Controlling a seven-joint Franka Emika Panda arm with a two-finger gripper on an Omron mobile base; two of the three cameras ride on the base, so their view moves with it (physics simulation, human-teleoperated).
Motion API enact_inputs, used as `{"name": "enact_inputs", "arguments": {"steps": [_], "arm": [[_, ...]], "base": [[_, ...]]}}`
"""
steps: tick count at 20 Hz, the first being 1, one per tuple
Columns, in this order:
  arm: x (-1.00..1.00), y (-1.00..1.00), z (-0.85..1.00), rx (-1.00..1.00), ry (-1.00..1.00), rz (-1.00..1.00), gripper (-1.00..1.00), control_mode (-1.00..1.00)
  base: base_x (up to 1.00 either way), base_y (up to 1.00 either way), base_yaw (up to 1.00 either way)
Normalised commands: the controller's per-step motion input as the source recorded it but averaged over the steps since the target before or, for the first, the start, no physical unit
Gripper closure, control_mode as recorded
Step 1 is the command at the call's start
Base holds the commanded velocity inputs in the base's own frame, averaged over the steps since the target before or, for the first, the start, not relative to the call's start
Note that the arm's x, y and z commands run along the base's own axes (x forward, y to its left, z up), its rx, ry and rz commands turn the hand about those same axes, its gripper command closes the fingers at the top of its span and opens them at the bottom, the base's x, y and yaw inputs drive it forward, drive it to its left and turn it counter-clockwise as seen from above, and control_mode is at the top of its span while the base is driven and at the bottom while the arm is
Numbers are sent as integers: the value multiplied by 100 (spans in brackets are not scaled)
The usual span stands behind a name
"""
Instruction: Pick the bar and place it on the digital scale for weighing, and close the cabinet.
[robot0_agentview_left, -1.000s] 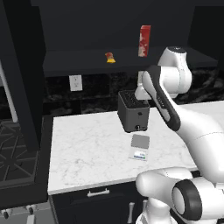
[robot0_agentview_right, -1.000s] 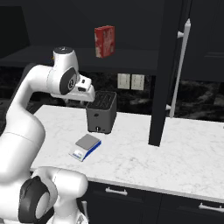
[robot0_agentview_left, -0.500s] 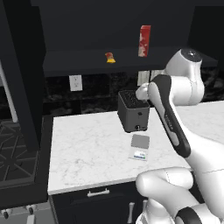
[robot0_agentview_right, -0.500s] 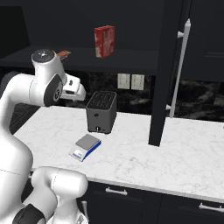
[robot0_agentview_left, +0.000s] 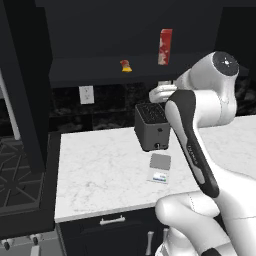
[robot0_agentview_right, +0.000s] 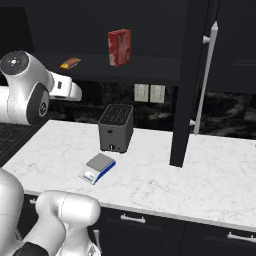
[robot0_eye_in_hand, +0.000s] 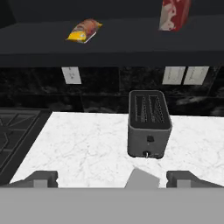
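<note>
You are at the reaching step: the snack bar (robot0_eye_in_hand: 84, 30) lies on the open cabinet's shelf (robot0_eye_in_hand: 109, 48), left of the tall red-and-white box (robot0_eye_in_hand: 175, 14) and well above the counter. Your gripper (robot0_eye_in_hand: 112, 178) hangs with its jaws spread wide and nothing between them, over the counter near the digital scale (robot0_agentview_right: 98, 167), in front of the black toaster (robot0_eye_in_hand: 149, 125). Next, I judge, you must lift the hand up to the shelf and centre the bar between the fingers before closing.
</note>
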Motion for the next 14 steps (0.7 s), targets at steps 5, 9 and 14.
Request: {"name": "enact_inputs", "arguments": {"steps": [5,9,14], "arm": [[1,20,29,0,-24,0,-100,-100],[0,5,31,0,-26,0,-100,-100],[16,26,22,0,-15,0,-100,-100]], "base": [[0,0,0],[0,0,0],[0,0,0]]}}
